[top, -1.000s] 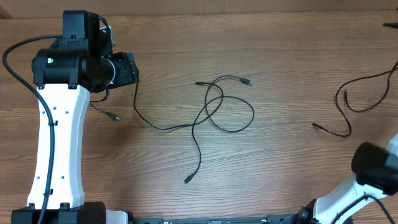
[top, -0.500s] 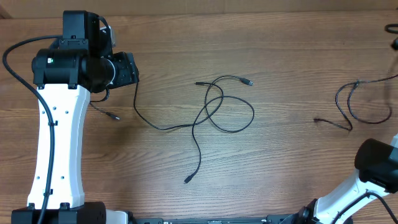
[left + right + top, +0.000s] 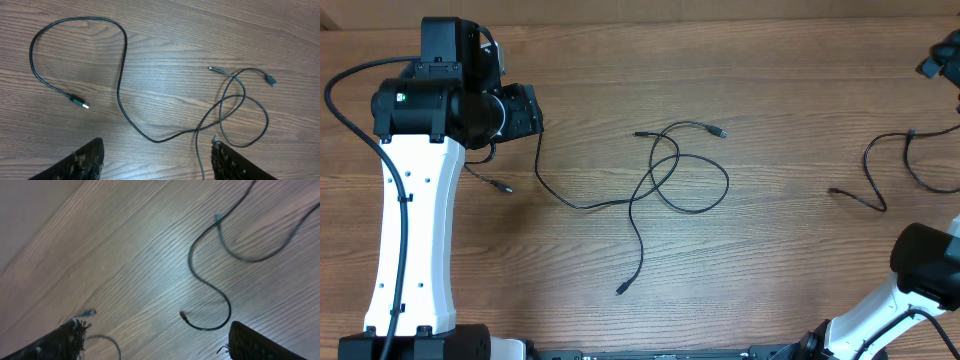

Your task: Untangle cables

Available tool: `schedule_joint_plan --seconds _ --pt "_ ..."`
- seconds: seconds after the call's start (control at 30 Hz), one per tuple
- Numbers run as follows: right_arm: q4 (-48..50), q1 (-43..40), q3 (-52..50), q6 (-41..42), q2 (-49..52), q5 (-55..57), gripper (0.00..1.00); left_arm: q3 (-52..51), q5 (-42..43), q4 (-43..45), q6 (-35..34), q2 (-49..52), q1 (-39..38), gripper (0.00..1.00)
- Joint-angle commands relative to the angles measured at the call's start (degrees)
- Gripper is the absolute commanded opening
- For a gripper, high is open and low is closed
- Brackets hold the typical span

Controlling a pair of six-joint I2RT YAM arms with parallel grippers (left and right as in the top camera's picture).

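Observation:
Several thin black cables lie on the wooden table. A tangle of loops [image 3: 676,170] sits mid-table, and one cord [image 3: 560,198] runs left from it toward my left arm. That cord's silver-tipped plug [image 3: 78,102] rests ahead of my left gripper [image 3: 157,152], which hovers open above the wood, holding nothing. The tangle [image 3: 243,111] appears at the right of the left wrist view. A separate cable [image 3: 880,170] lies at the far right. It shows as an S-curve [image 3: 212,287] under my right gripper [image 3: 155,337], whose jaws are open and empty.
The left arm's white link [image 3: 415,230] stands over the table's left side. A dark part of the right arm [image 3: 940,55] shows at the far right edge, and its base [image 3: 920,265] is at the lower right. A free cable end [image 3: 621,289] points toward the front.
My right gripper has opened and let go of the right-hand cable. That cable has dropped and shifted to the right. The middle tangle and the left arm have not moved.

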Motion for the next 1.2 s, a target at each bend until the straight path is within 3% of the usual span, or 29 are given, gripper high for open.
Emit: schedule_joint_plan --seconds 0.0,0.27,0.5,0.83,0.93,1.17 --pt "0.07 0.11 -3.37 -2.78 -2.64 -3.43 0.91 -0.35 -0.59 0.00 -0.20 0.35 -0.44 0.68" --pt "0.07 2.19 -22.08 -6.54 -11.91 -11.56 0.97 -0.37 -0.59 -0.66 -0.20 0.37 -0.44 0.69" --pt "4.02 14.29 -32.13 -9.53 -11.91 -12.33 0.98 -4.28 -0.61 -1.09 -0.15 0.37 -0.50 0.70" --pt "21.07 35.01 -47.91 -7.91 -11.89 -12.15 0.98 -17.53 -0.55 0.28 -2.21 0.37 -0.50 0.70" --pt "28.87 40.33 -52.57 -7.96 -11.85 -11.65 0.94 -21.33 -0.09 1.38 -3.87 0.37 -0.50 0.70" --pt "45.03 51.34 -62.05 -8.00 -11.23 -3.89 0.90 -29.83 3.37 6.27 -8.59 0.37 -0.50 0.78"
